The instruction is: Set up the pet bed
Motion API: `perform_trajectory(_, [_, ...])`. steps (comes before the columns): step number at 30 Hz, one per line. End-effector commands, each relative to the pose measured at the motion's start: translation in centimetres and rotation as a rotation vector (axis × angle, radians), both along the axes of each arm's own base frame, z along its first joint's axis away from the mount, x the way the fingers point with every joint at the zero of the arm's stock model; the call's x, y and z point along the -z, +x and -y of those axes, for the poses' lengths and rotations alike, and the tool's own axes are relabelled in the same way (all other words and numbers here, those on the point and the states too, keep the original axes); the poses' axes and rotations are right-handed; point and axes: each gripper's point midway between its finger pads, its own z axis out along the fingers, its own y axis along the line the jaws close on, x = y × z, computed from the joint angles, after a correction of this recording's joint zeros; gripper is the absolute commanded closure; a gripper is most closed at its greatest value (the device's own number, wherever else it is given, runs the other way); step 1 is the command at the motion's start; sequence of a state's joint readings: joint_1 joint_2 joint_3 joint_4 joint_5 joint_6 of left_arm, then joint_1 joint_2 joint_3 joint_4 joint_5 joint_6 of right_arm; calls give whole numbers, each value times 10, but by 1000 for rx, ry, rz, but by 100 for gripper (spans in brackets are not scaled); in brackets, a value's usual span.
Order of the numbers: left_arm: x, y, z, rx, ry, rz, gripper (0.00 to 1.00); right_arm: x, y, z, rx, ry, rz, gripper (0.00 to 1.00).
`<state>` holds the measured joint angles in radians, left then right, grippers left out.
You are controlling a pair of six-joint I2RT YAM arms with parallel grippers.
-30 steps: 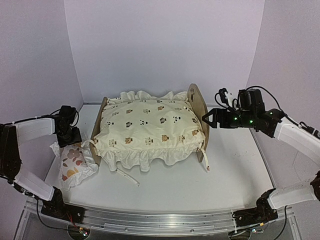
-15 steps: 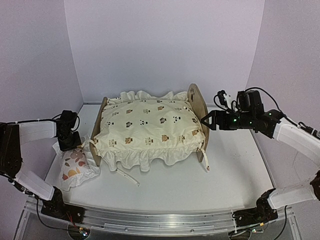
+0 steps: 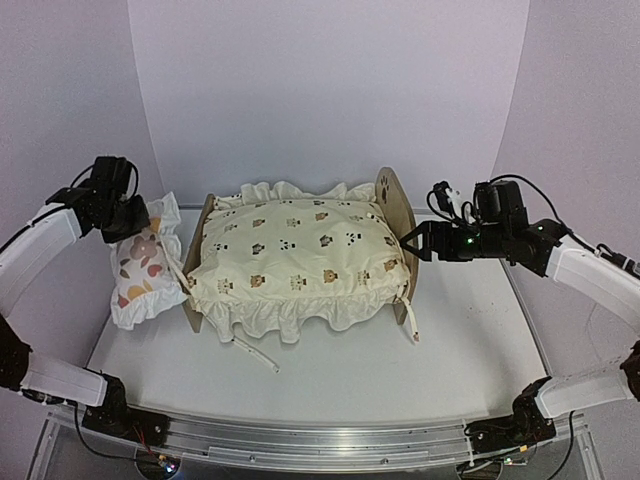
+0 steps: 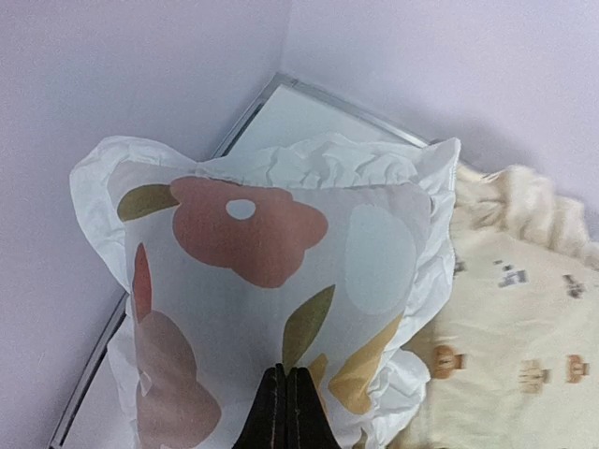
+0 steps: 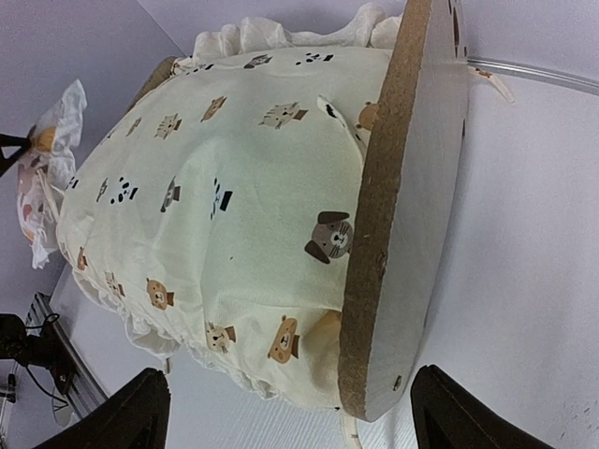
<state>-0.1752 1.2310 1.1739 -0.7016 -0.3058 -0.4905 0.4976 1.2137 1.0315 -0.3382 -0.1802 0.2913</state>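
The pet bed is a light-wood frame in the middle of the table, headboard on the right, low footboard on the left. A cream animal-print cushion fills it. My left gripper is shut on the small white pillow with orange-brown prints, which hangs in the air left of the footboard. In the left wrist view the closed gripper pinches the pillow fabric. My right gripper is open just right of the headboard. In the right wrist view the open gripper straddles the headboard's edge without touching it.
Two white cushion ties lie on the table, one in front of the bed and one by the headboard's near corner. Purple walls close in the table at the back and both sides. The cushion's ruffle hangs over the bed's front.
My left gripper closed on the pillow and lifted it off the table, up and toward the back left. The right gripper edged slightly closer to the headboard.
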Motion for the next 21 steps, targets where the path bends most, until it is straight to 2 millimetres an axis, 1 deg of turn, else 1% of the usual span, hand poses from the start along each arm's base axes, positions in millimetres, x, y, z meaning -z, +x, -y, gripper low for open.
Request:
perform_trajectory(1, [-78,2,27,102,-1,141,100,-28,0,-2,-10,47,52,10])
perform_trajectory(2, [-94,3,34,129,-19,177,100,-32,-2,-3,-16,57,55,9])
perform_trajectory(4, [-119,5,51,195,-62,234,100,-37,-4,-8,-37,82,50,9])
perform_trajectory(6, [-141,9,66,258,-100,286,100,-45,-7,-20,-91,138,38,9])
perform_trajectory(7, [-149,11,75,301,-123,306,100,-48,-7,-27,-115,171,23,8])
perform_trajectory(9, [-157,16,92,373,-168,330,100,-57,-7,-45,-178,260,-9,2])
perform_trajectory(11, [-164,20,111,453,-221,357,100,-68,-4,-61,-216,348,-46,2])
perform_trajectory(13, [-164,26,130,507,-265,364,100,-81,-3,-79,-258,418,-63,2])
perform_trajectory(17, [-147,34,173,587,-321,365,100,-94,-6,-128,-336,449,-58,2])
perform_trajectory(19, [-136,36,195,625,-349,358,100,-85,-7,-155,-362,437,-78,2])
perform_trajectory(21, [-129,37,211,648,-367,353,100,-80,-3,-178,-374,447,-80,2])
